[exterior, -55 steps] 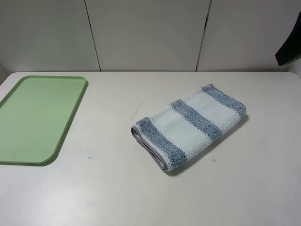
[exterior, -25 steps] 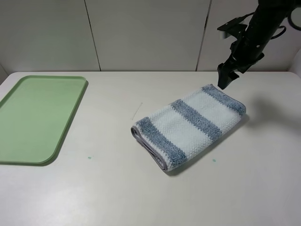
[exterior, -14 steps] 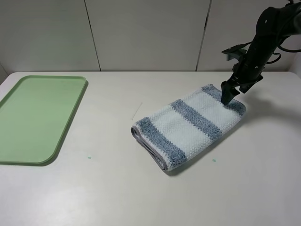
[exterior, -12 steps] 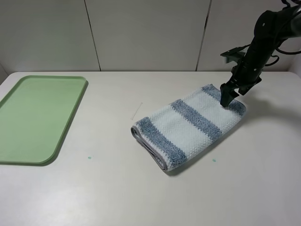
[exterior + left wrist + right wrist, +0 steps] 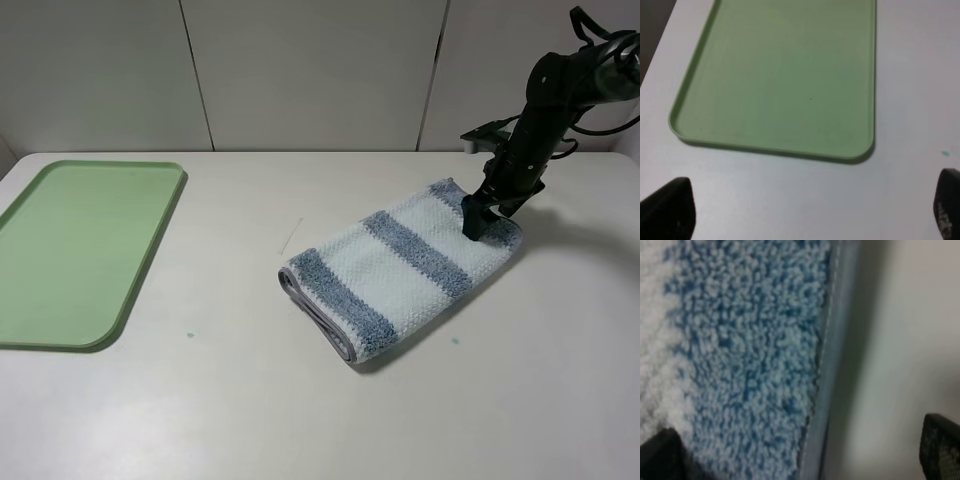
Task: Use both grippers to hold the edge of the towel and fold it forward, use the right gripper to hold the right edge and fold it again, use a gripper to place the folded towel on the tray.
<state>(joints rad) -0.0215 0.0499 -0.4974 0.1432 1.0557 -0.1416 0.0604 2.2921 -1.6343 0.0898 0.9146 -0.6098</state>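
Your right fingers (image 5: 472, 224) are spread wide at the far right end of the folded towel (image 5: 400, 270). Its grey hem (image 5: 830, 365) runs between the 2 tips, 1 over blue stripe, 1 over bare counter (image 5: 250, 400). Your left fingers (image 5: 666, 212), also spread, hover just short of the tray (image 5: 790, 75).

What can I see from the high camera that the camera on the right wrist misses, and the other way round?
Only the high camera: the pale-green tray on the left, the whole folded striped towel, and the black arm with its right tool at the towel's far right end. Only the right wrist camera: up close, the fluffy blue loops, the grey stitched edge of the towel, and the tool's fingertips standing wide apart. Both: the towel, the white table and that tool.
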